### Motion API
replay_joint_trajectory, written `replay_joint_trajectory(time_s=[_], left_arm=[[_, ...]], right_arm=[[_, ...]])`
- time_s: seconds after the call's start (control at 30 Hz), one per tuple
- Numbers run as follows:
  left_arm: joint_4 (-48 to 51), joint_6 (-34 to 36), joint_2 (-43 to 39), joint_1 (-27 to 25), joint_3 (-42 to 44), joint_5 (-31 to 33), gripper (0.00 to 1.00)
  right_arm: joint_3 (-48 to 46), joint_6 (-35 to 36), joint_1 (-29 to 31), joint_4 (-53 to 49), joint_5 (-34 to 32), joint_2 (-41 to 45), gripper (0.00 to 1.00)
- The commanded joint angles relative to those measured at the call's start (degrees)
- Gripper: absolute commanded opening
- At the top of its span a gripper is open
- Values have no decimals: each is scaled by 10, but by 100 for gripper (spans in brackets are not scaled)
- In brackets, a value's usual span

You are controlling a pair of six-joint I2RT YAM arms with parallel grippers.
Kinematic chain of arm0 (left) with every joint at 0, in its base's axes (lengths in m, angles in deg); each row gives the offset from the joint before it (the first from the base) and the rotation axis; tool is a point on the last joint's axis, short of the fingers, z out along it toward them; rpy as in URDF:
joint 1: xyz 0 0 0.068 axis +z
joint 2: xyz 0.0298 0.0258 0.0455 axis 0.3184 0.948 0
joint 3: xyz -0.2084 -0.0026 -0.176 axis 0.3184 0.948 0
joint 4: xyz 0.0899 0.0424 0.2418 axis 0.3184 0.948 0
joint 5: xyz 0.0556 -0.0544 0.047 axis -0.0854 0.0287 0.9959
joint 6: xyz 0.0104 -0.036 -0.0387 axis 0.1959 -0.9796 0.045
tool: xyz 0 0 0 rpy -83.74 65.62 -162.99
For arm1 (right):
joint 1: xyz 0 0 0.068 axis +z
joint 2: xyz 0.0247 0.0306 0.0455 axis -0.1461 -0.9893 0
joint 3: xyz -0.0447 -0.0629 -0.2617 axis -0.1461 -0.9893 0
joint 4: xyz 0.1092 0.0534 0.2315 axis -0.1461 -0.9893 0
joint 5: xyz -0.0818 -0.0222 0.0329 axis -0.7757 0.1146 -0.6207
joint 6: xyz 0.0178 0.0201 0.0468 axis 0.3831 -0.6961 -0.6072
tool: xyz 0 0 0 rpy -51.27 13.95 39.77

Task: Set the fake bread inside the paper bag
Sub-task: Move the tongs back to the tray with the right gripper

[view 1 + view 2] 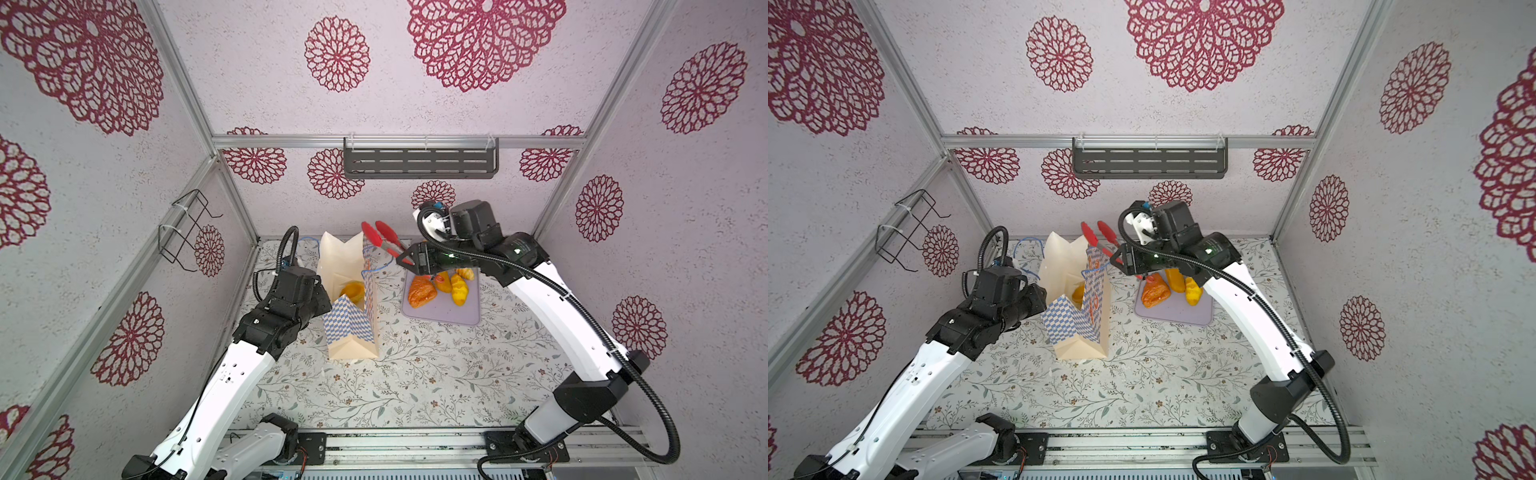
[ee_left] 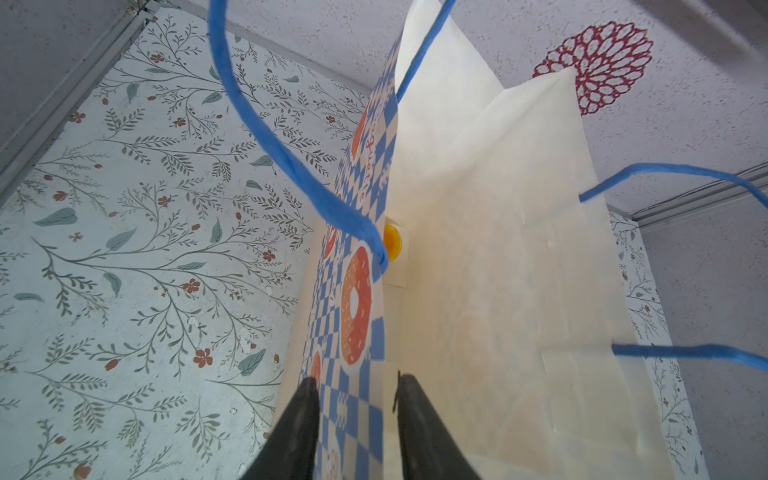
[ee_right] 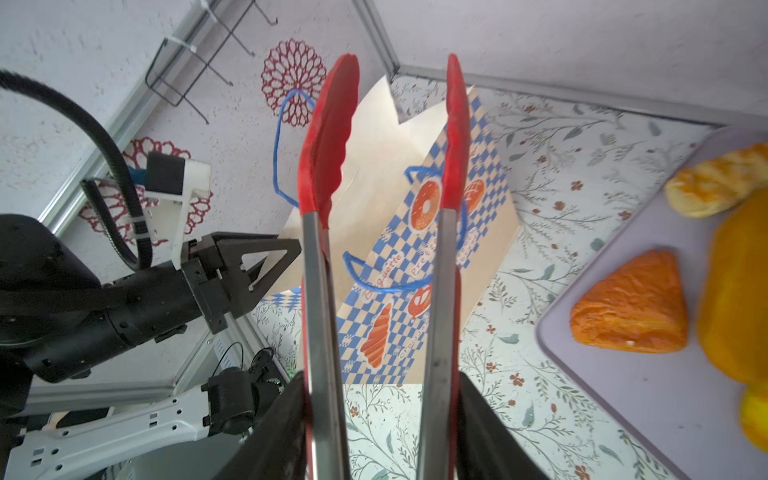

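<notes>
Straddling the paper bag (image 2: 498,249) wall, left tool (image 2: 357,380) gapes, which both top views hide; right tool (image 3: 380,382) clasps tongs (image 3: 318,291).

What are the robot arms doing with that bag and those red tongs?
They are bagging toy bread. The right gripper holds the red tongs, which are open and empty, near the paper bag. The left gripper has its jaws apart on either side of the bag's checkered wall. One yellow piece already lies inside the bag. More pastries, like an orange pastry, wait on the lilac tray.
</notes>
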Motion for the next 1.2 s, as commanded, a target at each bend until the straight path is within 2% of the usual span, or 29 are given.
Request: replay_joint_trajectory(time_s=[0.0, 0.17, 0.3, 0.47, 0.63, 0.83, 1.17], left_arm=[[-1, 1, -4, 4, -13, 4, 40], [3, 4, -7, 4, -21, 4, 48], [7, 6, -8, 4, -28, 6, 60], [8, 8, -8, 4, -35, 8, 70], [9, 11, -6, 4, -39, 6, 78], [14, 11, -15, 4, -36, 11, 87], [17, 15, -30, 4, -34, 19, 92]], right_arm=[[-19, 12, -48, 20, -20, 64, 54], [-96, 15, -124, 17, -22, 109, 53], [-177, 18, -171, 19, -13, 135, 53], [-272, 27, -207, 20, -15, 141, 53], [-329, 52, -215, 19, -36, 110, 53], [-337, 68, -214, 23, -49, 57, 52], [-231, 101, -202, -16, -105, -61, 53]])
